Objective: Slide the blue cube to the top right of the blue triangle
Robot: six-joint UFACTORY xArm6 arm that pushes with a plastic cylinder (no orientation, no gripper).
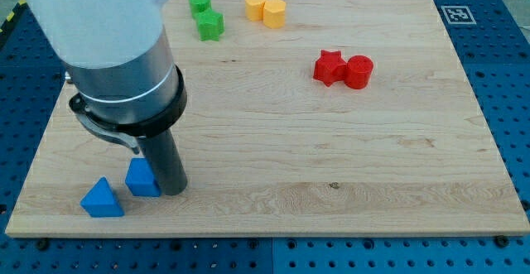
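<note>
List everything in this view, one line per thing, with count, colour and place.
blue triangle: 1, blue, bottom left of the board.
blue cube: 1, blue, just up and right of the triangle, touching the rod.
green blocks: 2, green, top, left of centre.
yellow blocks: 2, yellow, top centre, touching.
red star: 1, red, upper right.
red cylinder: 1, red, against the star's right.
wooden board: 1, light wood, on a blue surface.
my tip: 1, dark rod, at the cube's right side.

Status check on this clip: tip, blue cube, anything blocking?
My tip down at blue cube's right side, touching or nearly. Cube sits just upper right of blue triangle. Nothing else near; other blocks far at the view's top.
</note>
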